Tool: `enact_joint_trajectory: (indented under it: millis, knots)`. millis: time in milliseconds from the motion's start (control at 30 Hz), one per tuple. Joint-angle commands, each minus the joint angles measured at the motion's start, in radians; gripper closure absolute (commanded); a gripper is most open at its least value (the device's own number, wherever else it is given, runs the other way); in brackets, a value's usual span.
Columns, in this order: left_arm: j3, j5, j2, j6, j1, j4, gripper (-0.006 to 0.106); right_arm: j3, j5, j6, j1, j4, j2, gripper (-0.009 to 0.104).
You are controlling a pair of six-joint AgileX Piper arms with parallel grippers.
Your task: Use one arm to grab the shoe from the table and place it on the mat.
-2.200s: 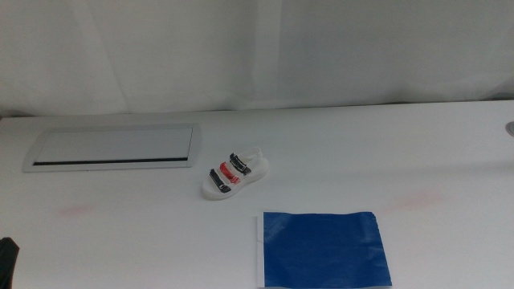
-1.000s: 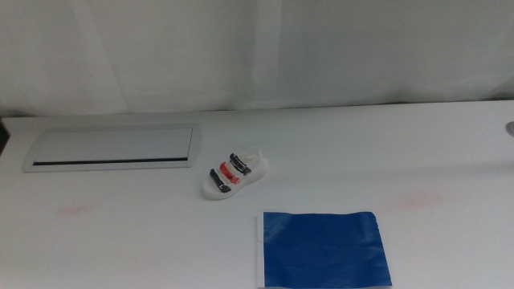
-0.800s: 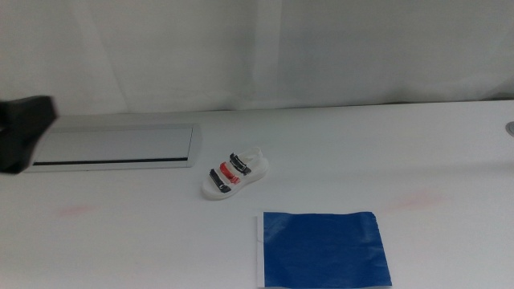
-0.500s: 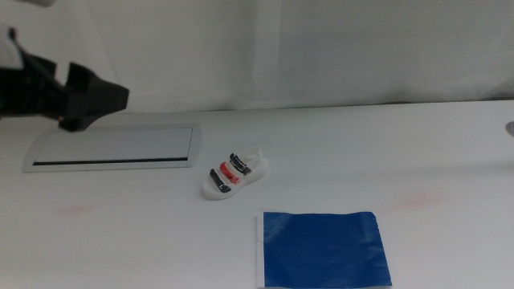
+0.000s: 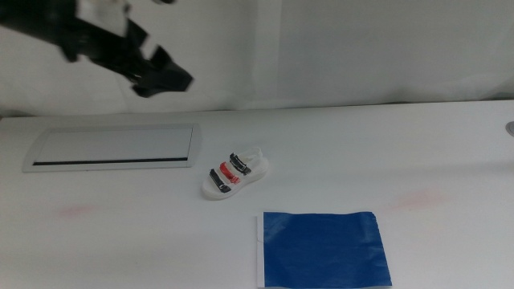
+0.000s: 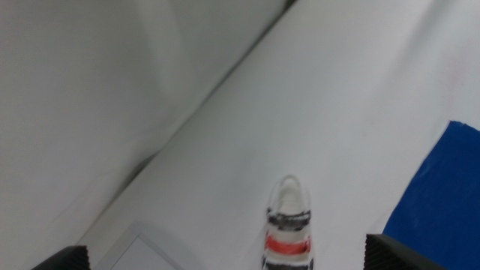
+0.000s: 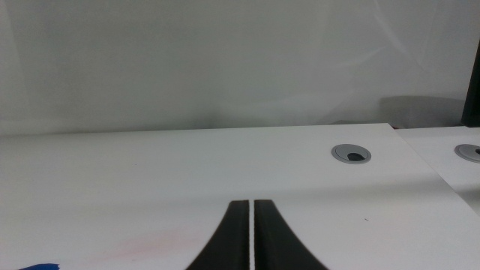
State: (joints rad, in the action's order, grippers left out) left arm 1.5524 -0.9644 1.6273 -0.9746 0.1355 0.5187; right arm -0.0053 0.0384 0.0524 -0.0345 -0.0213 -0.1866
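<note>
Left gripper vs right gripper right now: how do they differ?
The left gripper is raised high above the white table, up-left of the small white sandal; its jaws stand wide apart in the left wrist view. The right gripper is outside the middle view, low over the table, jaws nearly touching. Both hold nothing.

**Left arm raised at upper left, right arm waiting**

Your left arm [image 5: 88, 36] reaches in from the 10 o'clock corner of the middle view, held high above the surface, angling down toward 4 o'clock. Its left gripper [image 5: 165, 78] leads, jaws spread wide: in the left wrist view only their dark tips show at the two lower corners. Your right gripper [image 7: 251, 236] sits low over the surface, out of the middle view, jaws pressed together with only a thin seam between them.
</note>
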Motion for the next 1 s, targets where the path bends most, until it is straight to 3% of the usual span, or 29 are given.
enact_joint_trajectory:
  millis: [0,133,400,967]
  knots:
    - [0.042,-0.023,0.064,-0.017,0.032,0.007,0.009,0.006,-0.012,0.007,0.005,-0.001,0.0,0.098]
    - [0.049,-0.021,0.149,-0.012,0.087,-0.04,0.009,0.006,-0.012,0.007,0.005,-0.001,0.0,0.098]
    - [0.049,-0.016,0.32,0.091,0.181,-0.252,0.009,0.006,-0.012,0.007,0.005,-0.001,0.0,0.098]
    - [0.051,0.168,0.507,0.156,0.243,-0.251,0.009,0.006,-0.012,0.007,0.005,-0.001,0.0,0.098]
